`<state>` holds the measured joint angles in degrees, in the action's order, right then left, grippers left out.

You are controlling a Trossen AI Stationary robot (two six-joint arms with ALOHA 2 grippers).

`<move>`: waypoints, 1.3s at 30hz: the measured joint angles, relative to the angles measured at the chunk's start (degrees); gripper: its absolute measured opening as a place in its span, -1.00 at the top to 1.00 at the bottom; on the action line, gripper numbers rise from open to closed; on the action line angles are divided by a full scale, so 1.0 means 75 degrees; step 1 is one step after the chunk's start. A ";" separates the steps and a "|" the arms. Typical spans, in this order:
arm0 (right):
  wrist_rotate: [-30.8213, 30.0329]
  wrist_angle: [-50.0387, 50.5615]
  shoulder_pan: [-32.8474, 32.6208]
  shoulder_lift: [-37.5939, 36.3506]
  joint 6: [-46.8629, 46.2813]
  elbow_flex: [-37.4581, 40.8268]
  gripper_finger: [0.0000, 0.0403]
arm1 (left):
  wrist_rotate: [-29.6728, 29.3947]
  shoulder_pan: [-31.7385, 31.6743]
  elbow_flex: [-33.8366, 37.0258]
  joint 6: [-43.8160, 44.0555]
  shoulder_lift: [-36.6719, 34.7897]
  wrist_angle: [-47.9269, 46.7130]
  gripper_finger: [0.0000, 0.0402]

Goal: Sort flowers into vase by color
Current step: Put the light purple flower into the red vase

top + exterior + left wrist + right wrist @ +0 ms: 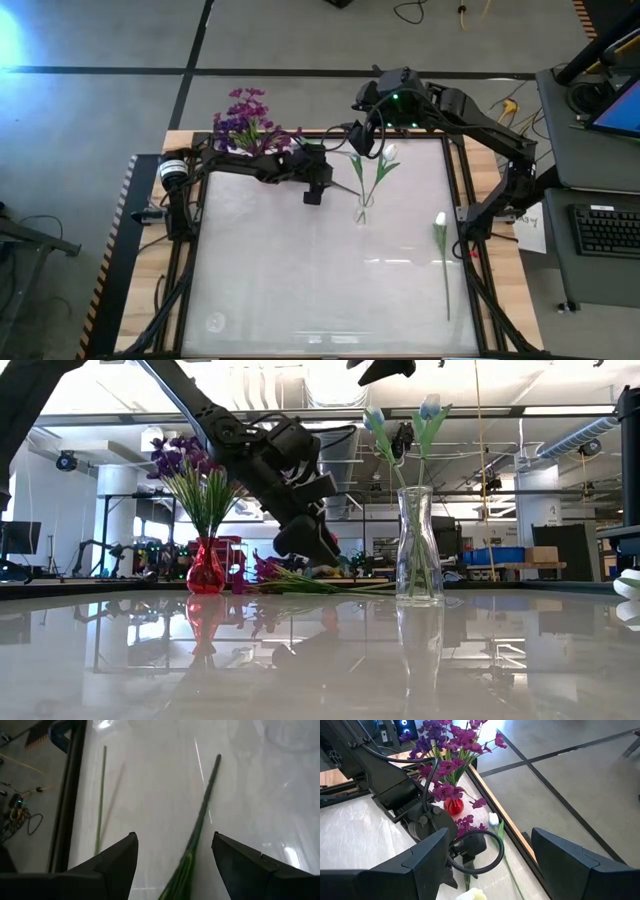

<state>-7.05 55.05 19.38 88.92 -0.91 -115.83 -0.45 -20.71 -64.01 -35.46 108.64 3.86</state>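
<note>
Left gripper (313,193) sits low over the table (300,290) near the far edge, fingers (117,862) spread wide, nothing between them but a green stem (200,827) lying flat on the table under the gap. Not gripped.

Right gripper (372,110) is raised near the far edge, above the clear vase (362,212); fingers (425,857) also wide, holding nothing.

Flowers:
- Purple bunch (245,118) stands upright in the red vase (206,567) at the far left corner.
- Two white tulips (387,153) stand in the clear vase, mid-table toward the far side, stems crossing.
- One white tulip (441,222) lies flat on the table, right side, stem pointing to the near edge.
- More purple flowers (275,572) lie on the table between the two vases, just under the left gripper in the low view.
</note>
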 joint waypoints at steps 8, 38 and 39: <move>0.0000 0.0006 0.0000 0.0000 0.0006 0.0003 -0.36 | -0.0006 -0.0029 0.0003 -0.0090 0.0165 0.0131 -0.19; 0.0000 0.0046 -0.0003 0.0003 0.0059 0.0003 -0.36 | -0.0056 -0.0052 0.0009 -0.0122 0.0828 0.0130 0.03; 0.0000 0.0047 -0.0003 0.0003 0.0058 0.0003 -0.36 | -0.0056 -0.0052 0.0009 -0.0122 0.0828 0.0122 0.07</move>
<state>-7.05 55.40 19.35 88.95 -0.47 -115.81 -0.86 -21.10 -63.94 -36.38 114.85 4.78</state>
